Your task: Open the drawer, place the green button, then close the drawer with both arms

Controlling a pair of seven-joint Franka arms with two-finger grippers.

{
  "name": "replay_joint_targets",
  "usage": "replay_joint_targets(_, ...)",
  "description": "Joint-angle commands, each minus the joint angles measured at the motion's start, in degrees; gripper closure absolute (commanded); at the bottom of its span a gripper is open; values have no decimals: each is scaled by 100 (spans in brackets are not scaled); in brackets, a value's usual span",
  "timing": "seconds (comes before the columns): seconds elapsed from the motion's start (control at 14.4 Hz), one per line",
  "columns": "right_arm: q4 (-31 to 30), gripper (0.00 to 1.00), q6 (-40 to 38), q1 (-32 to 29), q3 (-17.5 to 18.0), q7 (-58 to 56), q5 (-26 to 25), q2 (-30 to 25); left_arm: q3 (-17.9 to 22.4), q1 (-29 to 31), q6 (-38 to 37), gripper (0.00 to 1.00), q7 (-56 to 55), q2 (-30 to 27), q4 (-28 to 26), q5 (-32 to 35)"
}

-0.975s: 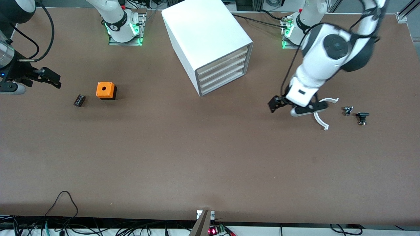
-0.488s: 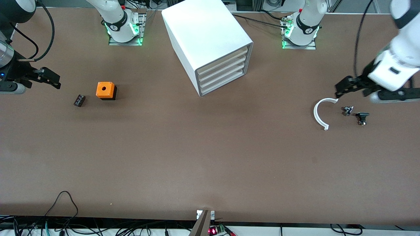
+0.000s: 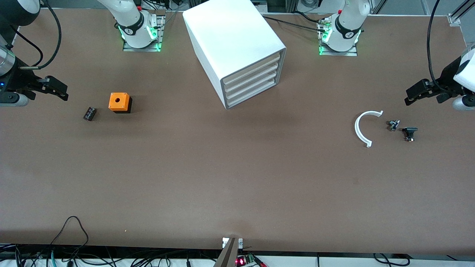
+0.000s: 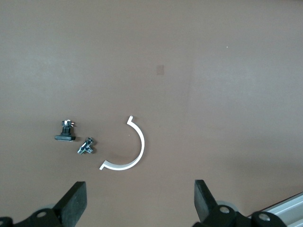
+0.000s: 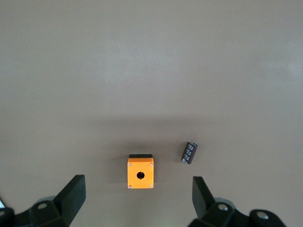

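The white cabinet (image 3: 230,35) stands in the middle of the table between the two arm bases. All four drawers are shut, and the drawer (image 3: 253,95) is the lowest one. No green-capped button shows in any view. My left gripper (image 3: 417,93) is open and empty, up over the table's edge at the left arm's end, above bare table beside the small black parts; it also shows in the left wrist view (image 4: 139,203). My right gripper (image 3: 58,90) is open and empty, up over the right arm's end of the table; it also shows in the right wrist view (image 5: 138,196).
A white curved strip (image 3: 362,128) (image 4: 128,151) and two small black parts (image 3: 393,125) (image 3: 409,133) lie at the left arm's end. An orange box with a hole (image 3: 119,102) (image 5: 140,173) and a small dark part (image 3: 89,113) (image 5: 189,152) lie at the right arm's end.
My left arm has swung from over the table beside the cabinet, past the white curved strip, out to the table's edge at its own end. The right arm has not moved.
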Motion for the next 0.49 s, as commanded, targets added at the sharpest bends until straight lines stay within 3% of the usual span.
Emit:
replay_joint_targets(0.0, 49, 0, -53, -9, -14, -53, 103, -34, 40, -3, -130, 0, 91, 15, 16, 75)
replay_joint_targets(0.42, 49, 0, -53, -9, -14, -62, 94, -34, -4, -11, -130, 0, 47, 15, 42, 66)
